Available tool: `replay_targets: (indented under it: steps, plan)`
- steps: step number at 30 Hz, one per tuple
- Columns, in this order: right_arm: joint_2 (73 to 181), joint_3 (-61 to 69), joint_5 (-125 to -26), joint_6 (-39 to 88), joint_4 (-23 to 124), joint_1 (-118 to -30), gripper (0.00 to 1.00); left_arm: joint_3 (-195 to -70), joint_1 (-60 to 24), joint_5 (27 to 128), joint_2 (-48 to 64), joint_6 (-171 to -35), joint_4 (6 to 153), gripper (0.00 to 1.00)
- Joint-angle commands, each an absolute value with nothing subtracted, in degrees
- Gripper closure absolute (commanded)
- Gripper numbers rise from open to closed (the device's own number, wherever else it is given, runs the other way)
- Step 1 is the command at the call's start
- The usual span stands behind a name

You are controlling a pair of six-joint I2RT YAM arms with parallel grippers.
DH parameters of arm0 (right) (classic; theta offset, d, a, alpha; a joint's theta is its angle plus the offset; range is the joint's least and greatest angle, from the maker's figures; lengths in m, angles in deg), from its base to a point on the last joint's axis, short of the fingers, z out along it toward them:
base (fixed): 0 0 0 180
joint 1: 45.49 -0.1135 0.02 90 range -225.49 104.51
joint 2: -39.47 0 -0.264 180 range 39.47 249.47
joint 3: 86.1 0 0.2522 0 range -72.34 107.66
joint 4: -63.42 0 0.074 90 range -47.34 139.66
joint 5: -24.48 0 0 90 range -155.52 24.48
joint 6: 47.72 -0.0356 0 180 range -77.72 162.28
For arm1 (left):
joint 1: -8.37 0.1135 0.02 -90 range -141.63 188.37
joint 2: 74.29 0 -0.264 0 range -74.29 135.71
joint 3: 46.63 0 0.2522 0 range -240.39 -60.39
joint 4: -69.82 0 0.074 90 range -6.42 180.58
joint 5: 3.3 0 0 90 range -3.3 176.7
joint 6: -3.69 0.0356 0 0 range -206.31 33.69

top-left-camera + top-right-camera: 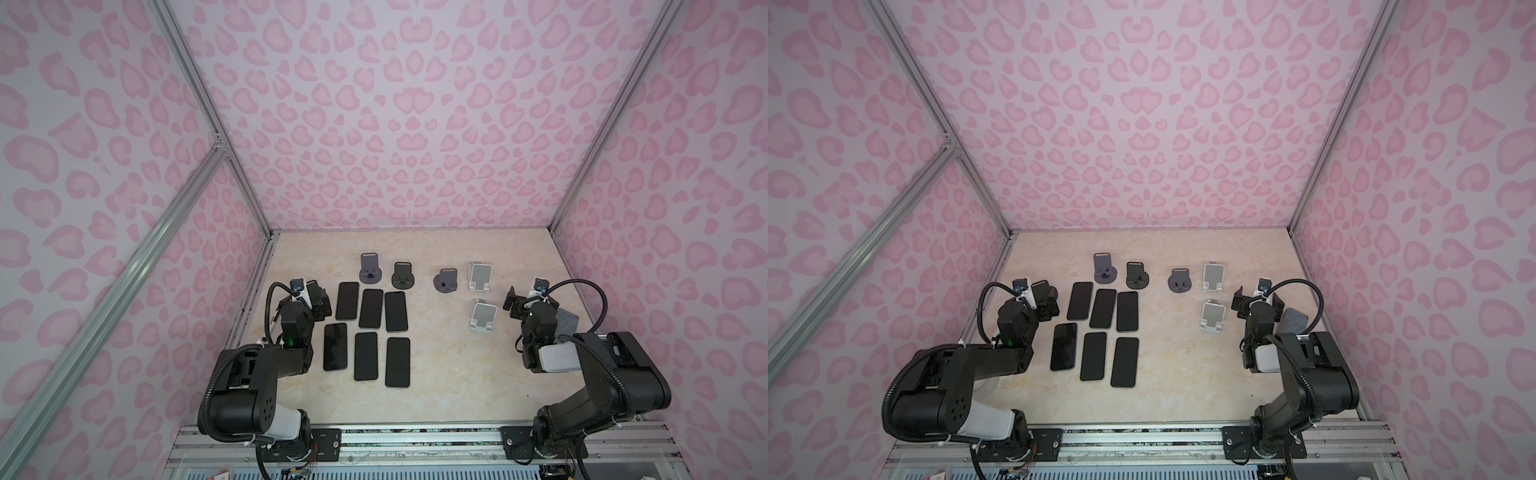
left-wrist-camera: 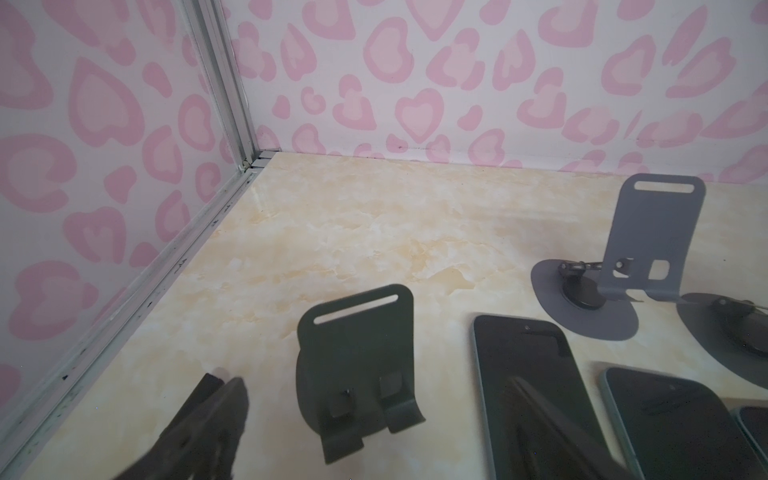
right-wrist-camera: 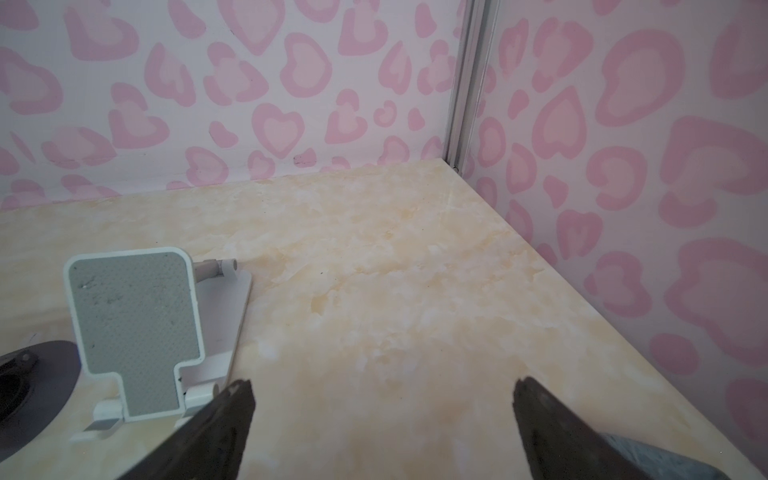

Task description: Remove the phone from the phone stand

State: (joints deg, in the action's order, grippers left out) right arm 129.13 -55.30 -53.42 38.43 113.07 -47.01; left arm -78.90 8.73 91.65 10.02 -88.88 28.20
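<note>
Lying flat in two rows in both top views, six phones (image 1: 371, 309) sit before the stands (image 1: 403, 275). Left wrist: left gripper (image 2: 370, 380) spread either side of a dark stand (image 2: 357, 357). Right wrist: right gripper (image 3: 382, 386) spread above the table (image 3: 374, 270).

Twin overhead views; two low wrist close-ups.

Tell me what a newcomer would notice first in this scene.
The pink heart-spotted walls dominate on three sides. On the marbled table, six dark phones lie flat in two rows left of centre. Behind them, a row of phone stands along the back sits empty.
</note>
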Motion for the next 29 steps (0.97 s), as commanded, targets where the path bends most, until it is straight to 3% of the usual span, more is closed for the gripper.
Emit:
replay_targets:
  steps: [1,29]
  plan:
    - [129.3,-55.3,-51.9,39.2,112.8,-47.0,0.0,-79.3,8.9,91.5,10.2,-88.9,27.3,0.03]
    - [129.5,-54.9,-49.3,40.6,112.5,-48.7,0.0,-79.4,8.9,91.5,10.2,-88.9,27.6,0.02]
